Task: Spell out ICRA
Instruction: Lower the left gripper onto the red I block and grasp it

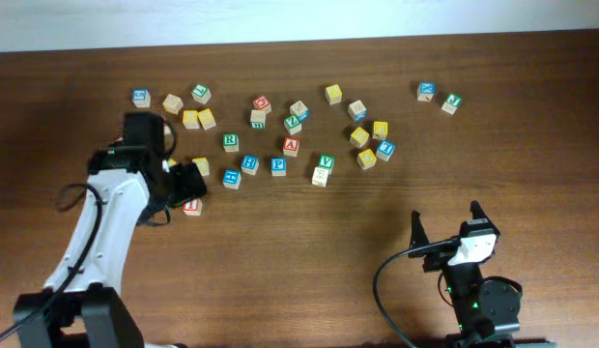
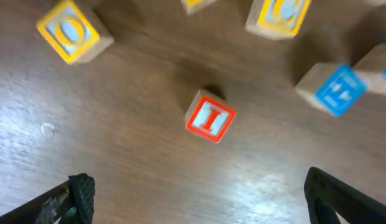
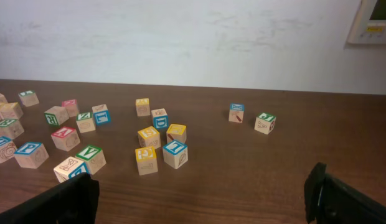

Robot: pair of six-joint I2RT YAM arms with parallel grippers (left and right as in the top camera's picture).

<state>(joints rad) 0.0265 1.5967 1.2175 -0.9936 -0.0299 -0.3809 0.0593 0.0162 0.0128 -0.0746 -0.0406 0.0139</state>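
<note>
A wooden block with a red letter I (image 2: 210,118) lies on the brown table, alone just ahead of my left gripper (image 2: 196,202). The left jaws are open and empty, and the block sits beyond their tips. From overhead the same I block (image 1: 192,205) is right at the left gripper (image 1: 188,188). A red A block (image 1: 291,146) and a green R block (image 1: 230,142) lie in the scattered group. I cannot pick out a C block. My right gripper (image 1: 445,224) is open and empty near the front edge, far from the blocks; its jaws (image 3: 199,199) frame bare table.
Many letter blocks are scattered across the far half of the table (image 1: 309,251). A yellow O block (image 2: 71,31), another yellow block (image 2: 280,15) and a blue block (image 2: 336,87) lie close around the I block. Two blocks (image 1: 438,97) sit apart at the far right.
</note>
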